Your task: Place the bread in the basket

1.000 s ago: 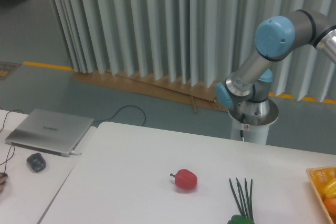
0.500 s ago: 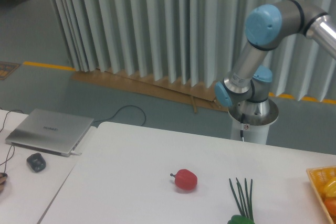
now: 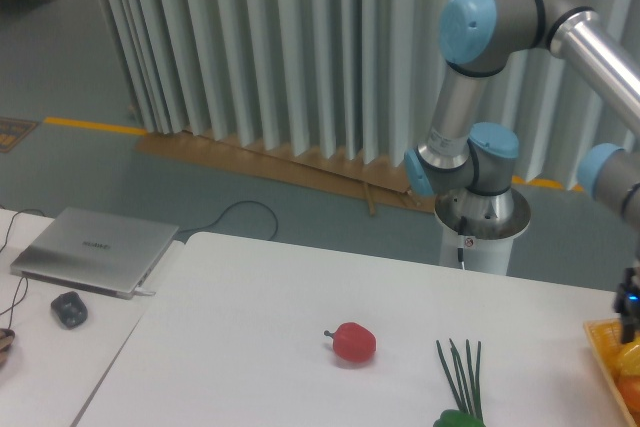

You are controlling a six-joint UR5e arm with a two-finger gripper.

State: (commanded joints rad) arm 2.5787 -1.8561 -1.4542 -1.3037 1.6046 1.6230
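My arm's wrist reaches the right edge of the view just above the basket, of which only a corner shows. My gripper is cut off there, so I cannot tell whether it grips anything. I see no bread on the table, only a red pepper and green stalks; the drop looks close or done.

I see a small brand mark on the closed silver laptop's lid, too blurred to read. Nothing else carries text.
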